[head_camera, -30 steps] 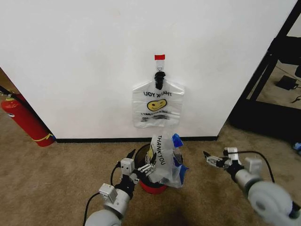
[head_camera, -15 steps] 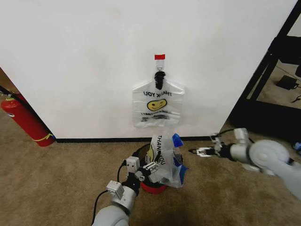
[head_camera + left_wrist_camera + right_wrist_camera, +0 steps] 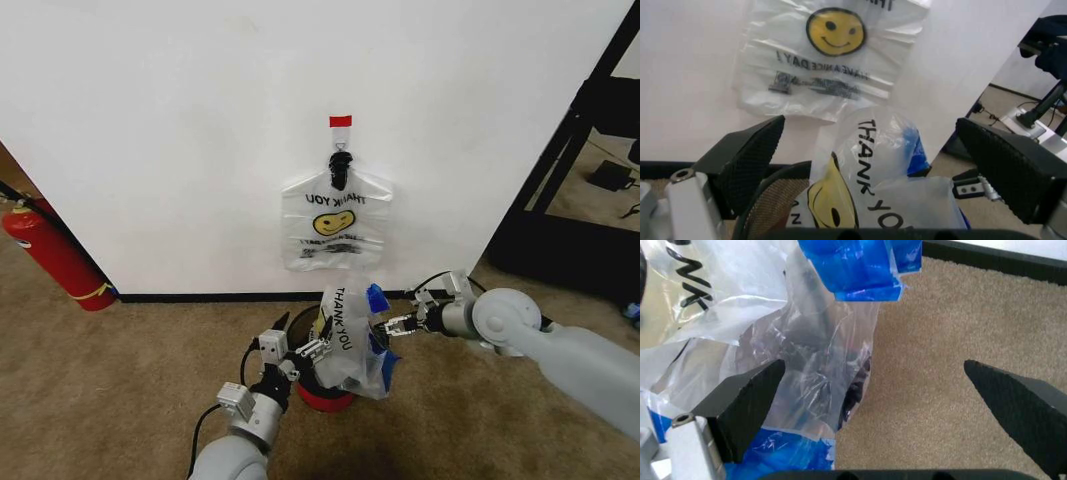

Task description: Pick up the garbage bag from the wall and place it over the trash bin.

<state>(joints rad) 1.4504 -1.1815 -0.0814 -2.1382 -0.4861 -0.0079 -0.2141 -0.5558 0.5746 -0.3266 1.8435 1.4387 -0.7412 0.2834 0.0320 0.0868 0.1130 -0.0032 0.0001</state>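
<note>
Two tools flank the trash bin [image 3: 322,385], apparently to spread plastic over its rim: the left tool [image 3: 305,352] sits against the near-left rim with fingers spread and empty, and the right tool [image 3: 392,325], also released, reaches the blue-edged bag [image 3: 352,345] draped on the bin. Beyond both, the garbage bag [image 3: 335,222] hangs from the hook [image 3: 339,166] on the wall [image 3: 150,130] beneath red tape [image 3: 340,121], its yellow smiley reading "THANK YOU" and "HAVE A NICE DAY!".

Light is even and fairly bright — the wall [image 3: 180,120] reads flat white with no glare. Soft shadows sit just below the hanging bag [image 3: 335,222] and under the bin [image 3: 322,385]. The head view stays sharp. In the wrist views the near fingers [image 3: 750,160] blur — the plastic behind them shows faint sheen.
</note>
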